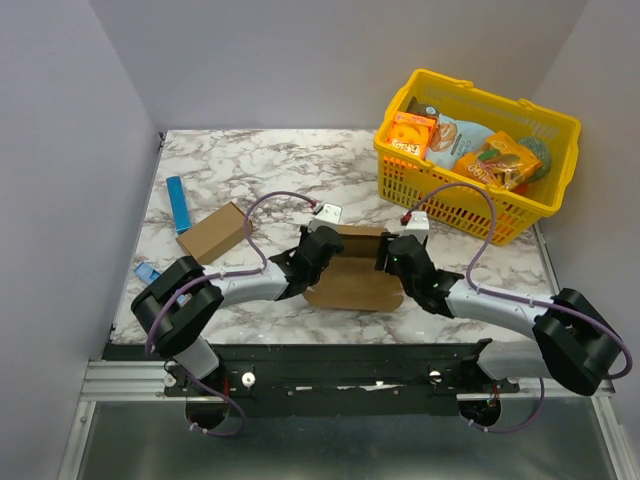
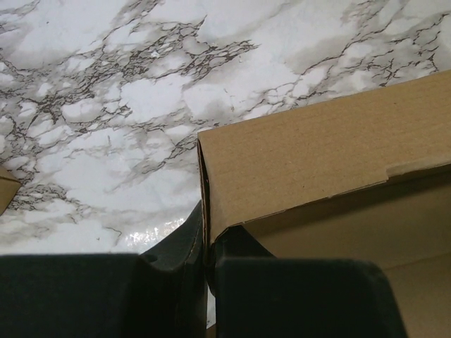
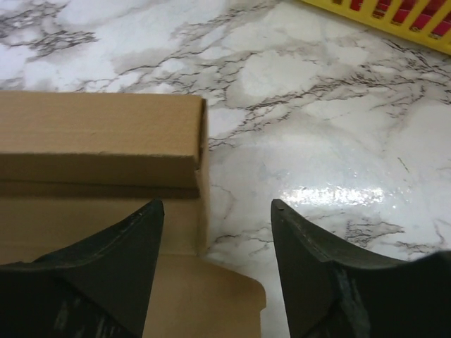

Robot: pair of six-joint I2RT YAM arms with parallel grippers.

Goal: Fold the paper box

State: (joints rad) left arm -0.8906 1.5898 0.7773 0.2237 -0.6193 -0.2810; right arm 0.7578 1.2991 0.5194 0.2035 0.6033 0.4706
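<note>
The paper box (image 1: 352,272) is a plain brown cardboard sheet, partly folded, lying on the marble table between my two grippers. My left gripper (image 1: 322,243) is shut on its left side wall; in the left wrist view the gripper (image 2: 206,243) pinches the upright wall of the box (image 2: 310,151) at a corner. My right gripper (image 1: 396,250) is open at the box's right end. In the right wrist view the open gripper (image 3: 215,211) straddles the right side wall of the box (image 3: 99,134), and a rounded flap (image 3: 211,299) lies flat below it.
A second small brown carton (image 1: 214,232) lies left of the left arm, with blue strips (image 1: 179,203) beside it. A yellow basket (image 1: 520,205) of orange snack packs stands at the back right; its edge shows in the right wrist view (image 3: 394,17).
</note>
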